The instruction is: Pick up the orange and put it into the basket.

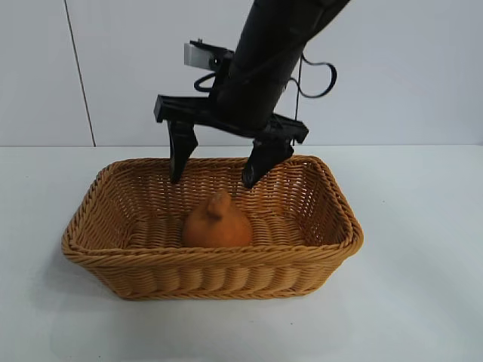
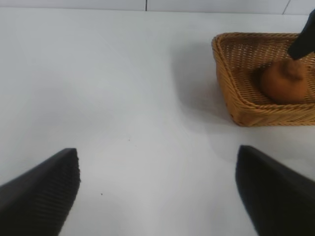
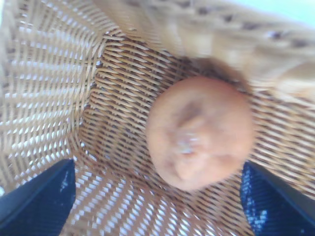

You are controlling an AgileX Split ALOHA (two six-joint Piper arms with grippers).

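The orange [image 1: 217, 222] lies on the floor of the wicker basket [image 1: 211, 258], knob up, near its middle. My right gripper [image 1: 213, 179] hangs open just above it, one finger on each side, touching nothing. In the right wrist view the orange [image 3: 199, 132] rests free on the basket weave [image 3: 44, 88], with the open gripper [image 3: 157, 206] above it. My left gripper [image 2: 157, 191] is open and empty over bare table, well away from the basket [image 2: 236, 98] and the orange [image 2: 283, 83]. It is out of the exterior view.
The basket stands on a white table [image 1: 423, 302] before a white panelled wall. The right arm comes down from above the basket's far side. One of its fingers [image 2: 305, 39] shows in the left wrist view.
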